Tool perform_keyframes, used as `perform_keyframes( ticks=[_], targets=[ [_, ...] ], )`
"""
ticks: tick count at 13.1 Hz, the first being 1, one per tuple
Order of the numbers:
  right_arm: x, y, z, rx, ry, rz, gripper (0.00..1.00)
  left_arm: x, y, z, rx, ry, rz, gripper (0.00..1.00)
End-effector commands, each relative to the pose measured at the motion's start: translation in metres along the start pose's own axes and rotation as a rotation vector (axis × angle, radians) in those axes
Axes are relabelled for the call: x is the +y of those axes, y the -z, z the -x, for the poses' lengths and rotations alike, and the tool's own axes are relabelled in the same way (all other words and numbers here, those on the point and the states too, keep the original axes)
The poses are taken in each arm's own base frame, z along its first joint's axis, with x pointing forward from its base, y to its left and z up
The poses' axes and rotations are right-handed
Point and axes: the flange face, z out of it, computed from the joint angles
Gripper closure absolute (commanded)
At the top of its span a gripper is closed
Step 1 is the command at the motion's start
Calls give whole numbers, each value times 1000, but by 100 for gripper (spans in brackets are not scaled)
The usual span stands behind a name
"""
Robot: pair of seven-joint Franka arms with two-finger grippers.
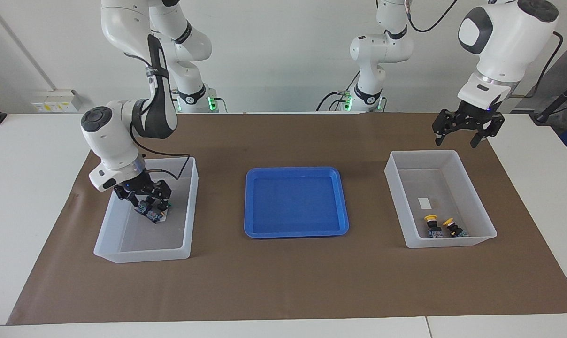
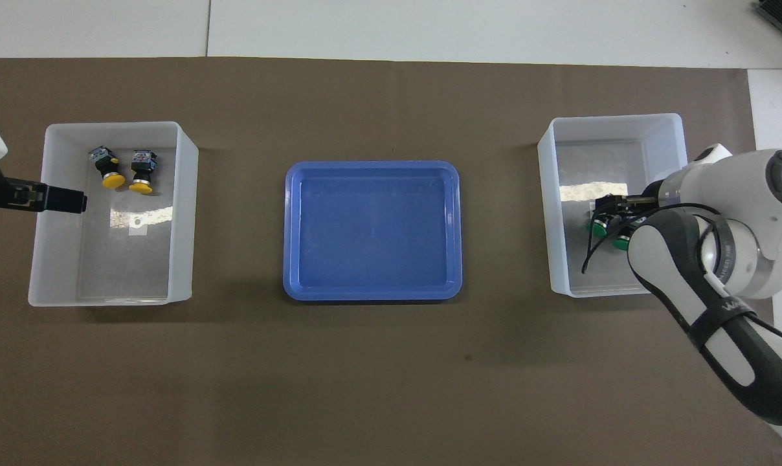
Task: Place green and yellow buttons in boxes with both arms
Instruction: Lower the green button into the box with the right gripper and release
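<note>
- In the right arm's box, right gripper low over the green buttons, fingers spread, gripping nothing as far as visible.
- Can't tell whether a fingertip touches the button body underneath, too tight to call.
- Looks like the let-go step, so best move from here: lift straight up, no sideways drift, keep the fingers wide until clear of the caps.
- Worth watching the black cable hanging by the wrist, close to the box wall and the buttons, easy to snag and drag one along.
- No need to rush the climb out either; tall sloping walls, so go up first, then back toward the base.
- Left gripper raised high over the edge of the left arm's box, jaws wide apart, empty, still moving up and away.
- Left arm's box: both yellow buttons side by side on the floor at the end farther from the robots, plus a small white label nearer the middle.
- Right arm's box: both green buttons, close together around mid-floor, partly hidden by the arm from above.
- Blue tray between the boxes, nothing in it.
- Task pretty much done, judging by all four buttons sitting in boxes.
</note>
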Motion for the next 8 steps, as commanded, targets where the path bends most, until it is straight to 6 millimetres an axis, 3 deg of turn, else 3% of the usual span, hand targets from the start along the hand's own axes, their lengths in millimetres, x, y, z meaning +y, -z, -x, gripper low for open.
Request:
perform_keyframes(
  ticks=[1, 4, 8],
  targets=[
    [-36, 37, -12, -16, -61, 48, 0, 14, 14, -5, -25, 24, 5, 0],
    [-59, 77, -18, -30, -87, 96, 0, 23, 13, -6, -29, 42, 6, 0],
    [-54, 147, -8, -24, -80, 93, 0, 34, 11, -5, -30, 19, 8, 0]
  ],
)
